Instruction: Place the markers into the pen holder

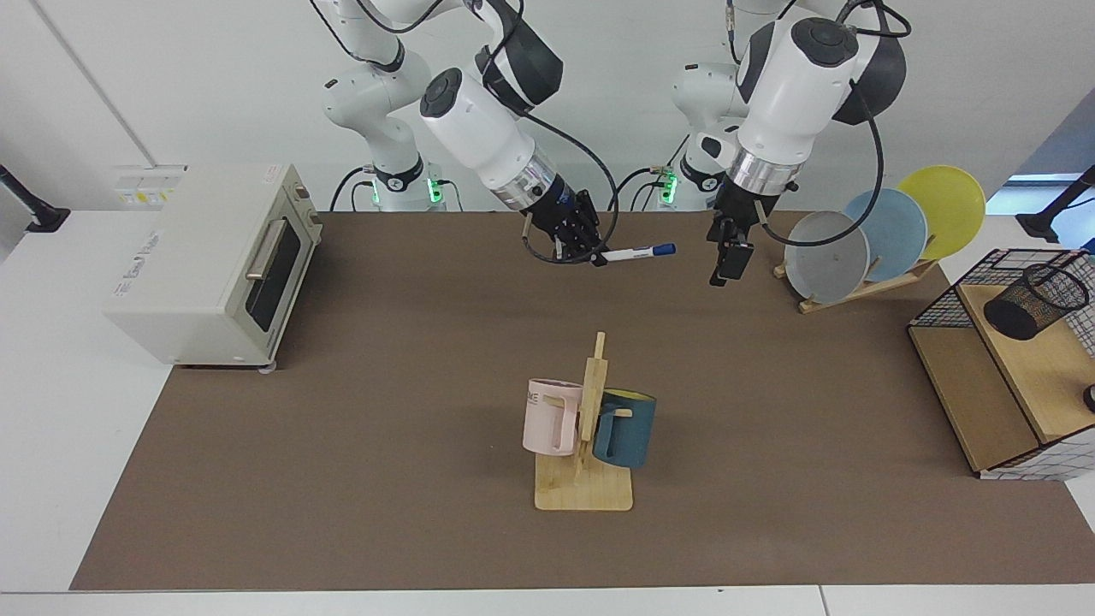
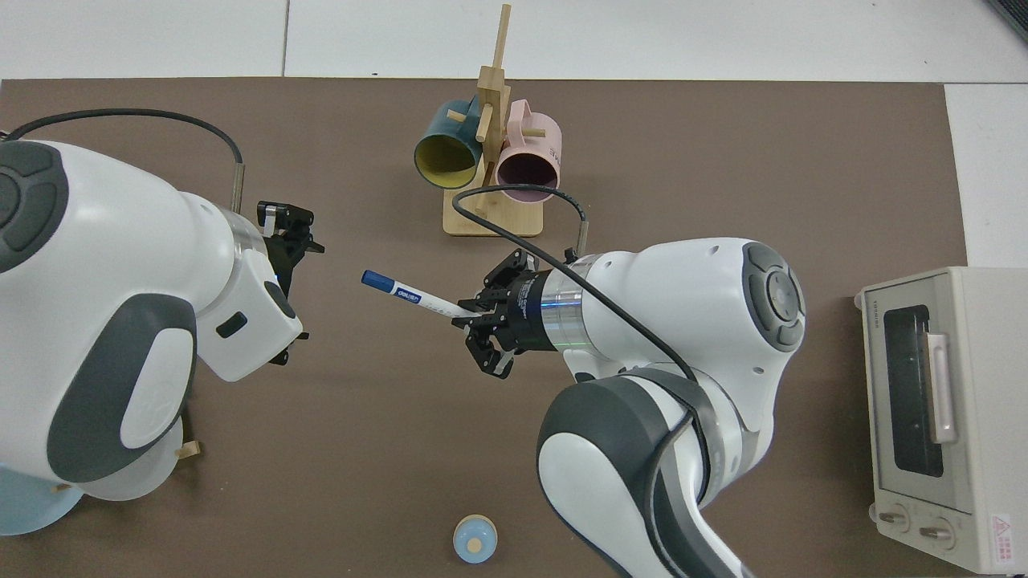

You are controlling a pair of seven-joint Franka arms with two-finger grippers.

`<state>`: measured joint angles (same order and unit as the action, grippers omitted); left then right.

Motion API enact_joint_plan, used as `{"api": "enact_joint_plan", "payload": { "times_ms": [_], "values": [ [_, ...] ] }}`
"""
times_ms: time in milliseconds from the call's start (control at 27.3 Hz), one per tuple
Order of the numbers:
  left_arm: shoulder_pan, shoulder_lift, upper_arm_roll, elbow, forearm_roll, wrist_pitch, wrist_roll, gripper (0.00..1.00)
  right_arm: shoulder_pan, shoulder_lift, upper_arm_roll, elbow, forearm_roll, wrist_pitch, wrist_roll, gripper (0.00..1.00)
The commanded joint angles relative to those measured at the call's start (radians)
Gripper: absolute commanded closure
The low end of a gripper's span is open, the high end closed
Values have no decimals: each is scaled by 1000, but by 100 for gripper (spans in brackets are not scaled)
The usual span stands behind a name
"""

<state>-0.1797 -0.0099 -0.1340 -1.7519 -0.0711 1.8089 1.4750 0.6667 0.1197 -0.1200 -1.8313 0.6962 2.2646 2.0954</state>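
Pretty bright, even overhead light on the brown mat (image 1: 342, 479), just soft blurry shadows under the arms and mug rack (image 1: 584, 479) (no real glare), everything crisp.

Robot lab: twin arms (image 1: 479, 120), staged tabletop (image 1: 342, 428)

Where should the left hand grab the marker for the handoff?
Take the bare white barrel just behind the blue cap of the marker, coming from the cap end. It is held roughly level, the right hand shut on its tail, cap pointing at the open left hand.
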Motion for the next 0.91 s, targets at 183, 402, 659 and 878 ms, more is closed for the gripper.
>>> {"api": "enact_joint_plan", "payload": {
  "times_ms": [183, 402, 659, 878],
  "values": [
    [-12, 11, -12, 45, -15, 12, 4, 0, 51, 51, -4, 38, 20, 68, 57, 100],
    [-14, 11, -53, 45, -15, 52, -7, 0, 59, 57, -4, 38, 20, 92, 75, 100],
    [-30, 11, -69, 31, -15, 53, 1, 2, 86, 57, -4, 38, 19, 93, 77, 100],
    [-38, 8, -69, 3, -15, 46, 2, 7, 86, 57, -4, 38, 20, 93, 74, 100]
  ]
}}
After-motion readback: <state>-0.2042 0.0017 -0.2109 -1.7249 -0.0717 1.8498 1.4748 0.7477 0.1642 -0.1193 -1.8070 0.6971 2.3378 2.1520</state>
